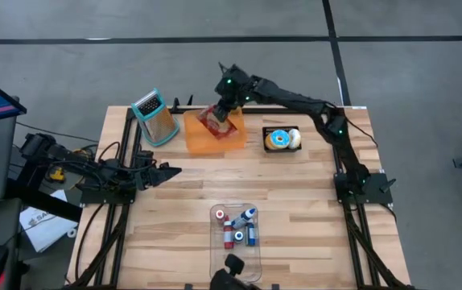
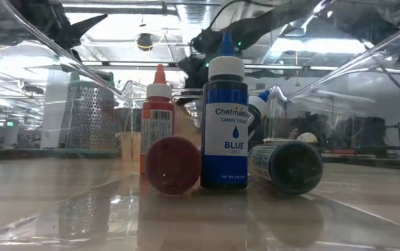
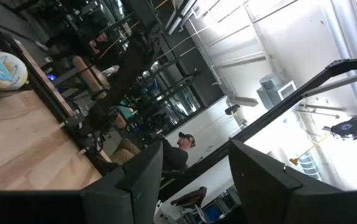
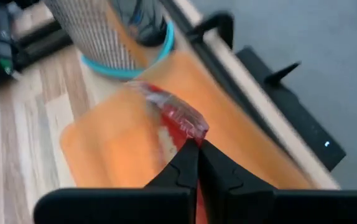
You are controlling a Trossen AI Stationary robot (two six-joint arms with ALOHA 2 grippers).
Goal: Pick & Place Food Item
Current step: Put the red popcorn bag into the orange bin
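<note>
The right gripper point(image 4: 194, 144) is hanging over the orange cutting board point(image 1: 203, 137) at the far side of the bench point(image 1: 295, 193), its jaws clamped on a red-and-clear food packet point(image 4: 175, 115). So the pick looks done and the placing is left. The left gripper point(image 3: 194, 180) is waiting near its base, jaws apart and empty.
</note>
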